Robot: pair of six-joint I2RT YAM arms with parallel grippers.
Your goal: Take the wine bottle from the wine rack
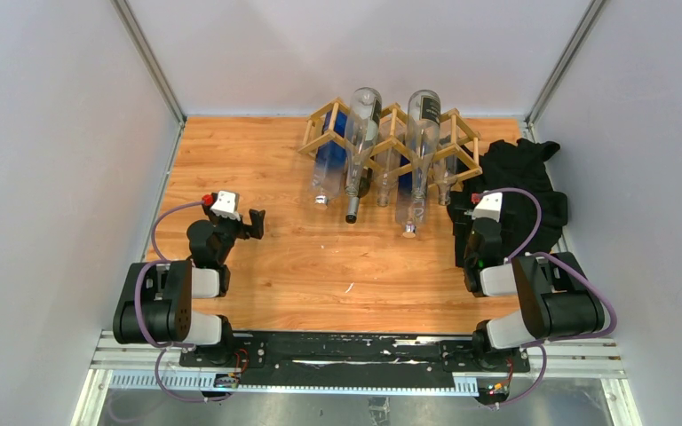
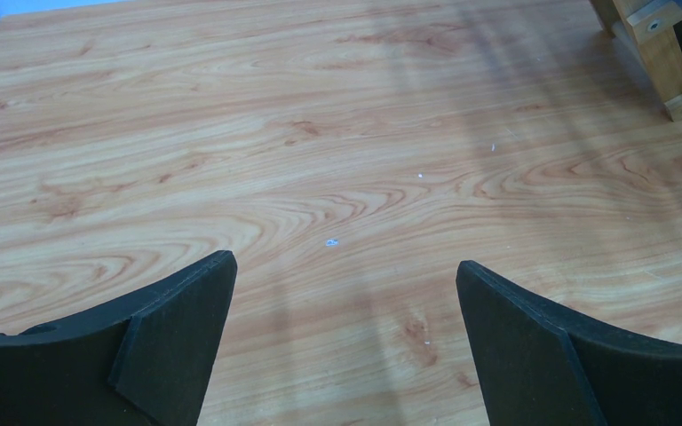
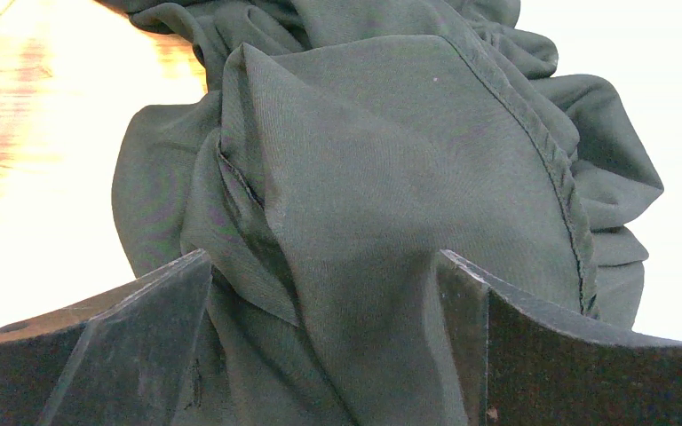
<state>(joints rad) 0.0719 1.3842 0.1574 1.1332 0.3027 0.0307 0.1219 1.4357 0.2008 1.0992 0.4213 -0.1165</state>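
The light wooden lattice wine rack (image 1: 392, 133) stands at the back middle of the table. Several clear wine bottles lie in it with their necks toward me. One has a dark cap (image 1: 352, 216), and a taller one (image 1: 423, 146) lies to its right. My left gripper (image 1: 253, 222) is open and empty, low over bare wood (image 2: 344, 263), left of the rack and closer to me. One rack foot (image 2: 675, 75) shows at the top right of the left wrist view. My right gripper (image 1: 508, 222) is open over a dark cloth (image 3: 324, 257), and its fingers are hard to make out from above.
A crumpled black cloth (image 1: 519, 186) lies at the right, beside the rack's right end. It fills the right wrist view (image 3: 391, 151). White walls close in the table on the left, back and right.
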